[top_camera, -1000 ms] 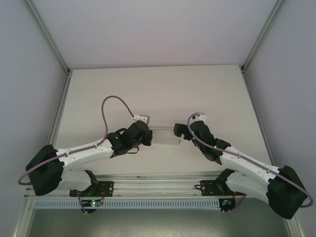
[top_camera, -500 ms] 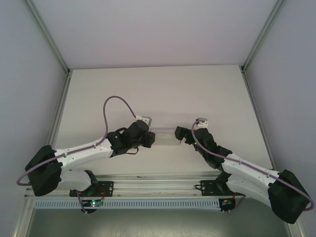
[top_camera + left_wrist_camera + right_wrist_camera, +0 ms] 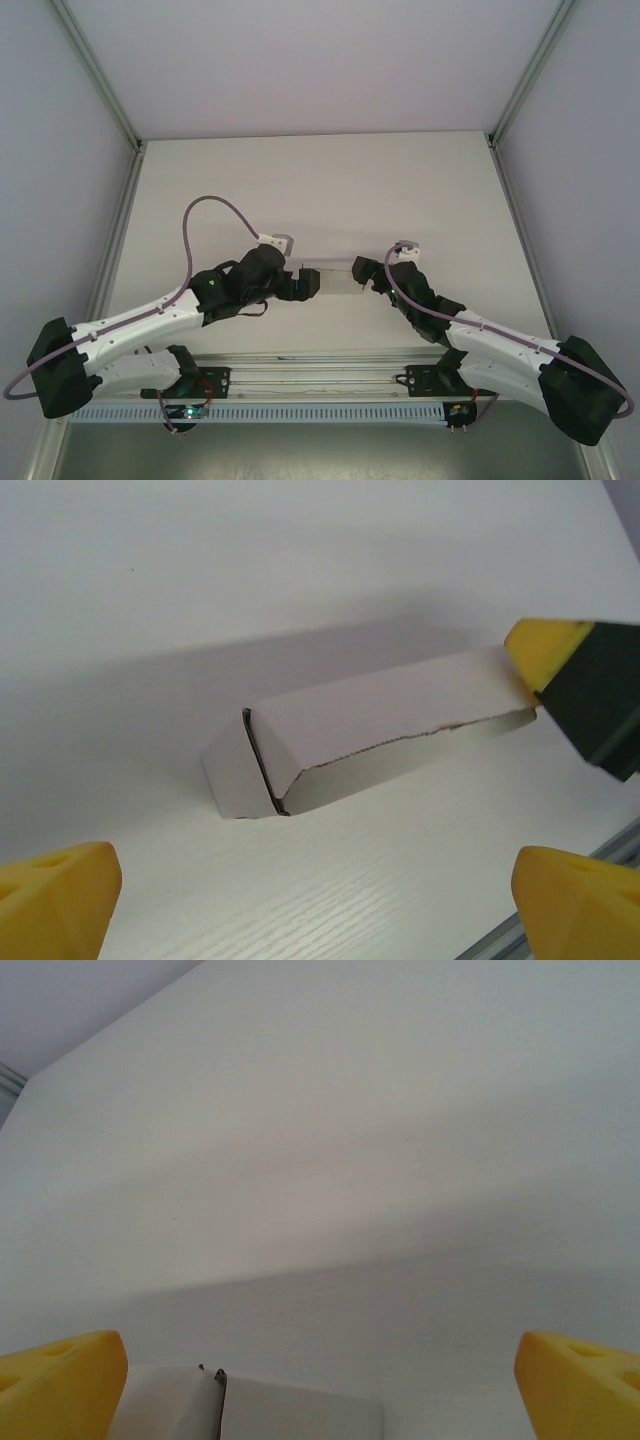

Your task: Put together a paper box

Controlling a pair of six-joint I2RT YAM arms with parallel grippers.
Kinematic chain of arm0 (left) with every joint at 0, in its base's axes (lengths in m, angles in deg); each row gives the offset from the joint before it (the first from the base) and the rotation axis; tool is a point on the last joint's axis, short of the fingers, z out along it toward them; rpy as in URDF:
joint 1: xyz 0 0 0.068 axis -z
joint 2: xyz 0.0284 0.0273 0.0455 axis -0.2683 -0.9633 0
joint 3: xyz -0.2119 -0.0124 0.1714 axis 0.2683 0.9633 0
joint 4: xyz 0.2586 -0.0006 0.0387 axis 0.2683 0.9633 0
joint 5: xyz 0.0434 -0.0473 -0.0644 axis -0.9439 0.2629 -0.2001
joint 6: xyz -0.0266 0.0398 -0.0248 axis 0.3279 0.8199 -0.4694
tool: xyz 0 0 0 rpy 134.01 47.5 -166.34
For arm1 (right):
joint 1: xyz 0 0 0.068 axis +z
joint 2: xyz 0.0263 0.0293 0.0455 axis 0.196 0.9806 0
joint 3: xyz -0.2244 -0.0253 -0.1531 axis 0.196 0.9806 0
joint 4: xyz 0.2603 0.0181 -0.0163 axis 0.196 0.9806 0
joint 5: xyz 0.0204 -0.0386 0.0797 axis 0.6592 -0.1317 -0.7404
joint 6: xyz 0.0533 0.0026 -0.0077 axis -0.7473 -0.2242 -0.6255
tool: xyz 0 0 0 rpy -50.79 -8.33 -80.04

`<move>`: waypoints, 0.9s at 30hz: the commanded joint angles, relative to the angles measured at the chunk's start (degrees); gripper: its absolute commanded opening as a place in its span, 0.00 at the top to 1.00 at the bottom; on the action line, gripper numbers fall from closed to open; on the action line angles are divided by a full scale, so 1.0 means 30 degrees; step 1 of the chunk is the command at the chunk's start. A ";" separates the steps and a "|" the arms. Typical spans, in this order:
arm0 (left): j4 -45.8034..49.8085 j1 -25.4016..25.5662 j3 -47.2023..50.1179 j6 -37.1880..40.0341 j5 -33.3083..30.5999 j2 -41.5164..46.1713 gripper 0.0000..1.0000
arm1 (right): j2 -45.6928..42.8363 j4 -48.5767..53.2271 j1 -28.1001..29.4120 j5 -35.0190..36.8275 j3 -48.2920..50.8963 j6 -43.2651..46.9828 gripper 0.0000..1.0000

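With left jaws and right jaws wide open, empty, at either end of the paper box (image 3: 390, 715), best to back straight out, sparing its end flaps.

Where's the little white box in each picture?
Top external: paper box near the middle.
Left wrist: paper box in the centre, lying slanted.
Right wrist: paper box at the bottom edge, left of centre.
Shared landmark: the white table under it.
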 commanded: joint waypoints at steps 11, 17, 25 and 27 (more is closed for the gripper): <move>-0.6761 -0.3887 0.2090 -0.3429 0.4283 -0.2402 0.00 | 0.0830 0.4288 0.0274 0.0457 0.1463 0.0927 0.02; -0.9032 -0.4084 0.3648 -0.4128 0.5277 -0.3183 0.16 | 0.0837 0.4367 0.0247 0.0620 0.1521 0.0798 0.02; -1.2214 -0.4094 0.6592 -0.4959 0.4969 -0.3631 0.41 | 0.0835 0.3619 0.0173 0.0456 0.1973 0.1032 0.02; -1.2542 -0.4124 0.6948 -0.5011 0.4907 -0.3659 0.46 | 0.0864 0.3258 0.0107 0.0295 0.2154 0.1199 0.02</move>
